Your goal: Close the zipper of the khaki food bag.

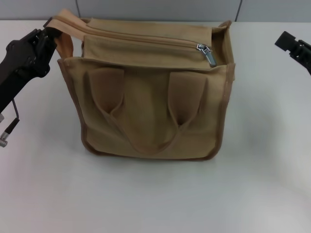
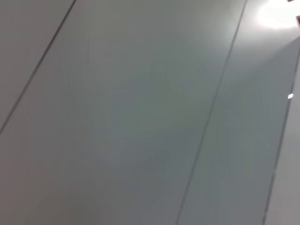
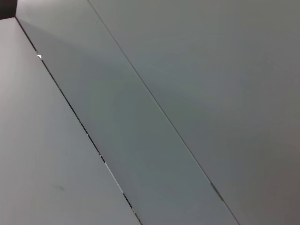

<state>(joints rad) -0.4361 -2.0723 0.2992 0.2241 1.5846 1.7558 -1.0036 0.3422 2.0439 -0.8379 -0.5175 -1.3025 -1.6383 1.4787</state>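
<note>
The khaki food bag [image 1: 150, 107] stands upright in the middle of the white table in the head view, its one looped handle [image 1: 146, 121] facing me. The zipper [image 1: 146, 40] runs along its top. Its silver pull tab [image 1: 208, 53] sits at the right end of the zip line, near the bag's right top corner. My left gripper [image 1: 48, 28] is at the bag's top left corner, against a tan strap [image 1: 65, 24] there. My right gripper [image 1: 287, 40] hangs to the right of the bag, well apart from it. Neither wrist view shows the bag.
The white table [image 1: 155, 199] spreads in front of and beside the bag. A grey panelled wall [image 1: 155, 8] stands right behind the bag. Both wrist views show only grey wall panels [image 2: 140, 117] with seams [image 3: 154, 103].
</note>
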